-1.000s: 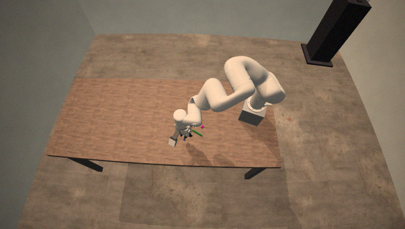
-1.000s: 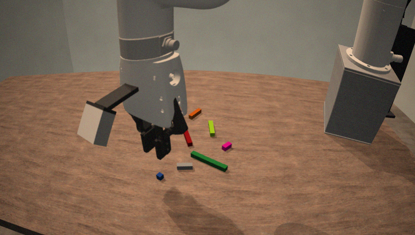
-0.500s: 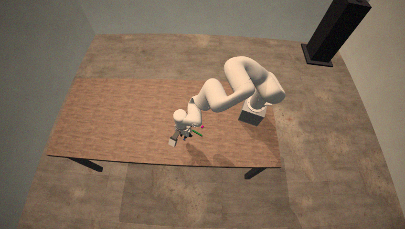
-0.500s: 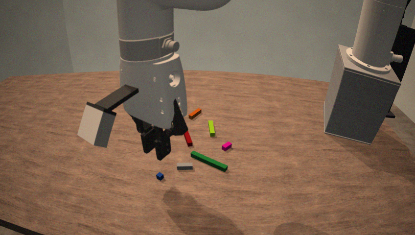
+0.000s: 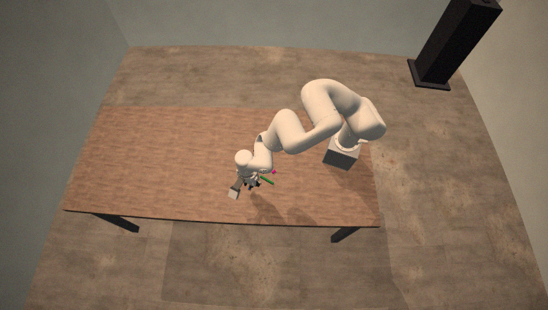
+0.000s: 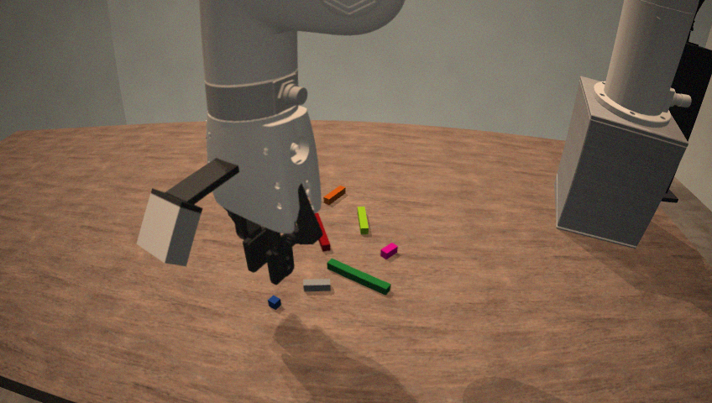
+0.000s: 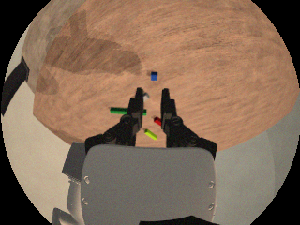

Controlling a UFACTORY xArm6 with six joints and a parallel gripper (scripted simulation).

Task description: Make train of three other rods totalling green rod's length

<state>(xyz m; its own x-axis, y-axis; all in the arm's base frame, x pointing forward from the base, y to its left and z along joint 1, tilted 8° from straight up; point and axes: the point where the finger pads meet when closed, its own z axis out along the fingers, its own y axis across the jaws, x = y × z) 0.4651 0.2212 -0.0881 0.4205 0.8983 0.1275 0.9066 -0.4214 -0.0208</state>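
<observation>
above the table [image 5: 161, 165] [image 6: 474, 190] [image 7: 211, 56], claw [image 6: 264, 274] [image 7: 152, 97] partly open, empty, hiding part of red rod [image 6: 325, 240] [image 7: 157, 121]

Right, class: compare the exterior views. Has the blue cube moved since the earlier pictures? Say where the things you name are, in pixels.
No; the blue cube [image 6: 274, 302] [image 7: 154, 76] sits in the same spot relative to the grey rod [image 6: 316, 285].
</observation>
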